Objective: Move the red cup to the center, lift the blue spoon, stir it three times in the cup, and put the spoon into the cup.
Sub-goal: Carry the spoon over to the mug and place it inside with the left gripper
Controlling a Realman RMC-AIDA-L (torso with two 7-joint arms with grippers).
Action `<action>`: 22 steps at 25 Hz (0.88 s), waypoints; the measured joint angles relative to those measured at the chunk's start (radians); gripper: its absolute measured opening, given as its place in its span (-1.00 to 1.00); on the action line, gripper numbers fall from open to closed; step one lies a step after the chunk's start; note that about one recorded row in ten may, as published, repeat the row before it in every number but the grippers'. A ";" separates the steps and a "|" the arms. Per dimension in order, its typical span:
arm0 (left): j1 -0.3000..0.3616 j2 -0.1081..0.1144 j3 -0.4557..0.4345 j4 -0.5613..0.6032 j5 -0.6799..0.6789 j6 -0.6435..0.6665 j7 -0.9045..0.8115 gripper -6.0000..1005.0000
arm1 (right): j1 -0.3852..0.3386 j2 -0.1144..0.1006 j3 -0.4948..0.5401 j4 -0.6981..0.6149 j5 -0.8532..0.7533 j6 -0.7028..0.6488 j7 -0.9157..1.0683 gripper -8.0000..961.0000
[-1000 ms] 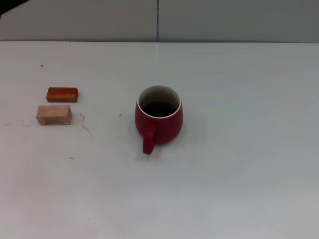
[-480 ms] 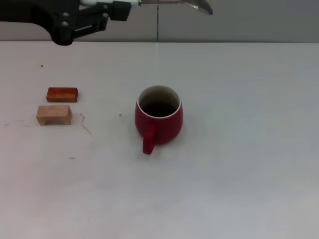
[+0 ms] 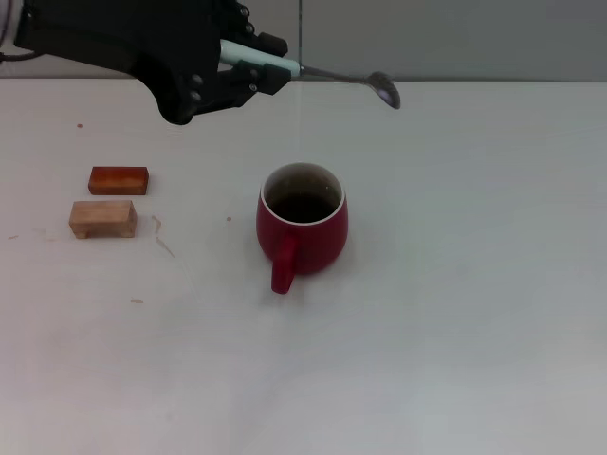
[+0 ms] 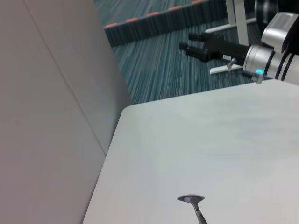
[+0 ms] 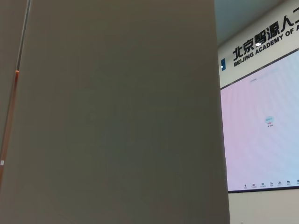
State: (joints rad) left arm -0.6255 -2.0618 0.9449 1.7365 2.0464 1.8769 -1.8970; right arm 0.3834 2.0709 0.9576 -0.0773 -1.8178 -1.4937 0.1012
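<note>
The red cup (image 3: 302, 227) stands upright at the middle of the white table (image 3: 455, 313), its handle pointing to the near edge. My left gripper (image 3: 254, 64) hovers above the table behind and to the left of the cup, shut on the pale handle of the blue spoon (image 3: 341, 78). The spoon lies almost level in the air, its metal bowl (image 3: 384, 89) pointing right, beyond the cup's far rim. The left wrist view shows that spoon bowl (image 4: 190, 199) over bare table. My right gripper (image 4: 205, 46) is parked off the table's right side.
A reddish-brown wooden block (image 3: 119, 180) and a tan wooden block (image 3: 102, 218) lie at the left of the table. A grey wall (image 3: 427, 38) runs behind the table's far edge. The right wrist view shows only a wall and a lit screen (image 5: 261, 126).
My left arm has come in from the top left and dropped lower, bringing the spoon down toward the cup. The cup and blocks have not moved.
</note>
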 joint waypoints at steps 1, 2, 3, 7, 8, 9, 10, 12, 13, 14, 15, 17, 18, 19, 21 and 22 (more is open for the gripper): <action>-0.004 -0.001 0.013 0.002 0.018 -0.005 -0.002 -0.65 | 0.000 0.000 -0.001 0.000 0.000 0.000 0.000 0.13; -0.007 -0.001 0.027 0.006 0.036 -0.011 -0.005 -0.65 | 0.000 0.000 -0.002 0.000 0.000 0.000 0.000 0.13; -0.010 -0.001 0.039 0.010 0.052 -0.014 -0.009 -0.65 | 0.000 0.000 -0.003 0.000 -0.001 0.000 0.000 0.13; -0.018 -0.003 0.104 0.037 0.132 -0.034 -0.025 -0.65 | 0.000 0.000 -0.006 -0.003 -0.005 0.008 0.000 0.13; -0.019 -0.004 0.121 0.043 0.149 -0.039 -0.030 -0.65 | 0.000 0.000 -0.006 -0.003 -0.006 0.010 0.000 0.13; -0.020 -0.005 0.144 0.051 0.172 -0.044 -0.038 -0.65 | 0.000 0.001 -0.006 -0.004 -0.006 0.010 0.000 0.13; -0.021 -0.005 0.164 0.057 0.190 -0.048 -0.046 -0.65 | -0.001 0.001 -0.007 -0.004 -0.006 0.010 0.000 0.13; -0.021 -0.006 0.209 0.073 0.232 -0.056 -0.066 -0.65 | -0.006 0.001 -0.007 -0.004 -0.007 0.010 0.000 0.13; -0.021 -0.007 0.228 0.079 0.249 -0.060 -0.072 -0.65 | -0.008 0.001 -0.008 -0.004 -0.008 0.010 0.000 0.13; -0.021 -0.007 0.247 0.086 0.271 -0.063 -0.076 -0.65 | -0.010 0.001 -0.009 -0.003 -0.008 0.010 0.000 0.13; -0.021 -0.007 0.261 0.091 0.286 -0.066 -0.079 -0.65 | -0.013 0.001 -0.009 -0.003 -0.008 0.010 0.000 0.13; -0.020 -0.009 0.289 0.101 0.314 -0.071 -0.086 -0.65 | -0.016 0.001 -0.010 -0.003 -0.009 0.010 0.000 0.13; -0.020 -0.009 0.298 0.105 0.323 -0.072 -0.090 -0.65 | -0.017 0.001 -0.010 -0.003 -0.009 0.010 0.000 0.13; -0.022 -0.009 0.313 0.108 0.340 -0.074 -0.095 -0.65 | -0.019 0.001 -0.010 -0.003 -0.010 0.010 0.000 0.13; -0.025 -0.010 0.340 0.112 0.371 -0.076 -0.101 -0.65 | -0.022 0.001 -0.014 -0.001 -0.012 0.010 0.000 0.13; -0.026 -0.010 0.360 0.112 0.394 -0.080 -0.102 -0.65 | -0.023 0.002 -0.017 0.000 -0.012 0.010 0.000 0.13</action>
State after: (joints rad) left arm -0.6512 -2.0718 1.3052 1.8489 2.4404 1.7967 -1.9990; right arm 0.3605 2.0724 0.9405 -0.0773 -1.8300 -1.4832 0.1011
